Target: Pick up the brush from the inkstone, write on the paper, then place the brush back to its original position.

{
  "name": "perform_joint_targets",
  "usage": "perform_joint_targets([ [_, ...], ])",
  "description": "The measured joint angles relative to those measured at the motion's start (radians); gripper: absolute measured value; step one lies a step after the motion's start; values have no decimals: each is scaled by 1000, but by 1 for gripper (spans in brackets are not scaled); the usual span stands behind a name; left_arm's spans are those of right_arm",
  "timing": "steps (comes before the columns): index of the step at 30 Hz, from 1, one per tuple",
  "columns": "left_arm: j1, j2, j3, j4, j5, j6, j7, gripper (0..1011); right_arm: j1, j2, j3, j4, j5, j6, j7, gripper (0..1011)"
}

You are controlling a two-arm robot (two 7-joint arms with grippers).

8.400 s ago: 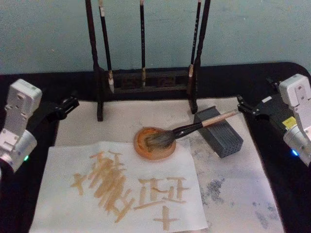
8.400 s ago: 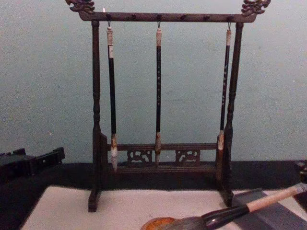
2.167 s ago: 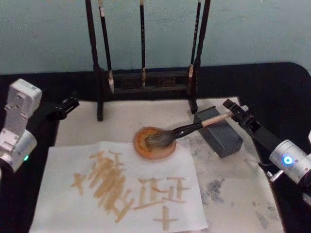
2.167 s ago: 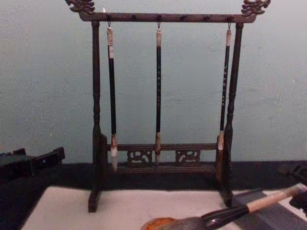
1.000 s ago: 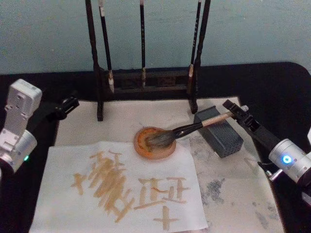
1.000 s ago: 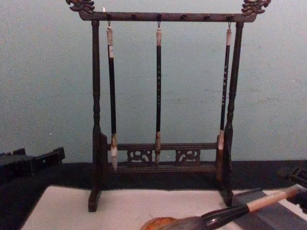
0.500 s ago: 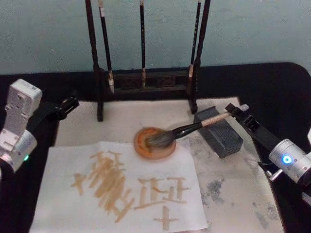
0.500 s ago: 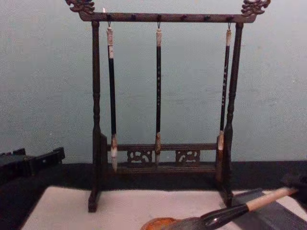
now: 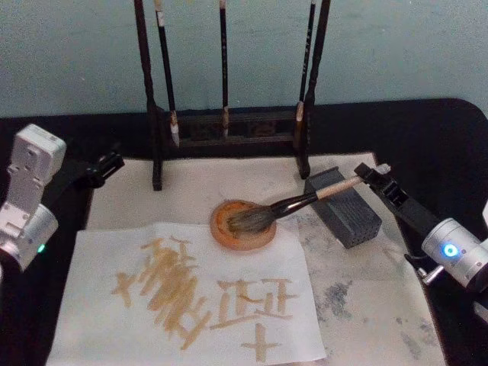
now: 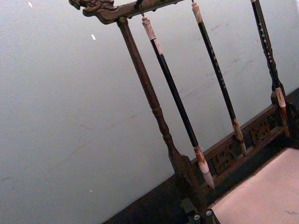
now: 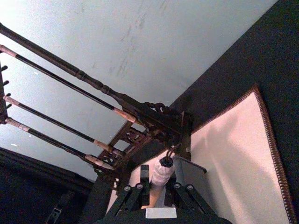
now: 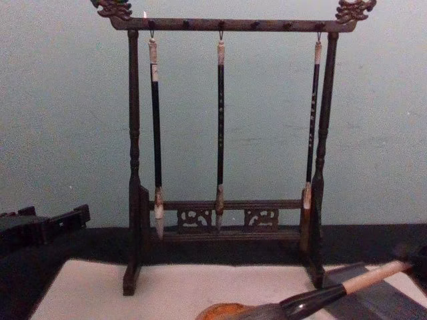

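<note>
One brush (image 9: pixel 293 203) lay with bristles in the orange dish (image 9: pixel 226 233), handle across the grey block (image 9: pixel 354 217) | right gripper (image 9: pixel 368 172) was at the handle's pale tip, closed on it | paper (image 9: pixel 114 263) lay before the dish, bearing tan strokes | left gripper (image 9: pixel 107 164) was parked at the mat's left, grip unclear

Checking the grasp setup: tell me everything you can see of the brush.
The brush is thick: bushy grey-brown bristles, glossy black neck, pale beige handle. It lies slanted, bristles in the orange dish, handle propped across the dark grey block, its end at the right gripper.
</note>
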Motion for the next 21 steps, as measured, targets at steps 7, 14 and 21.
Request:
perform_joint_targets([
  [7, 0, 0, 0, 0, 0, 0, 0, 1002, 0, 0, 0, 0, 0, 0, 0, 196],
  [14, 0, 0, 0, 0, 0, 0, 0, 1002, 0, 2, -2, -1, 0, -2, 0, 196],
  [21, 0, 0, 0, 0, 0, 0, 0, 1002, -21, 29, -13, -59, -9, -37, -24, 195],
])
